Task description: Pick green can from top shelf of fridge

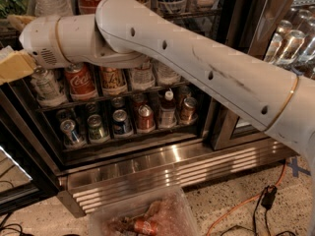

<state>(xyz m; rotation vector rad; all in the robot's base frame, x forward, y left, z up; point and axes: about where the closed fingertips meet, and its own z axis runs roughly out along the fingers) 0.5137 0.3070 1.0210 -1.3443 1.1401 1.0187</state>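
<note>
**A:** Where is the green can point(11, 0)?

**B:** At the far left end of the top shelf point(197, 12), in the upper left corner of the fridge point(147, 156). Only a green patch with pale marks shows there, cut off by the picture's edge, so I take it for the can rather than know it. I'd guess it stands near the shelf's front rail because drinks are faced forward for easy reach.

**A:** And the gripper point(12, 42)?

**B:** Just below the can, at the left edge of the fridge opening. Its tan pads point(17, 67) stand apart, one high and one low, with nothing gripped between them (their tips run out of view). The can is not yet in hand.

**A:** Why that pose?

**B:** The arm point(197, 63) comes in from the lower right corner and slants up to the upper left. Its white wrist point(47, 45) lies almost level in front of the middle rack, hiding the top of a red Coca-Cola can point(78, 80). I think the long sideways reach brings the claw to the shelf's left end from the front. With one pad above the other, it would probably need to rise and roll before it could straddle an upright can.
</note>
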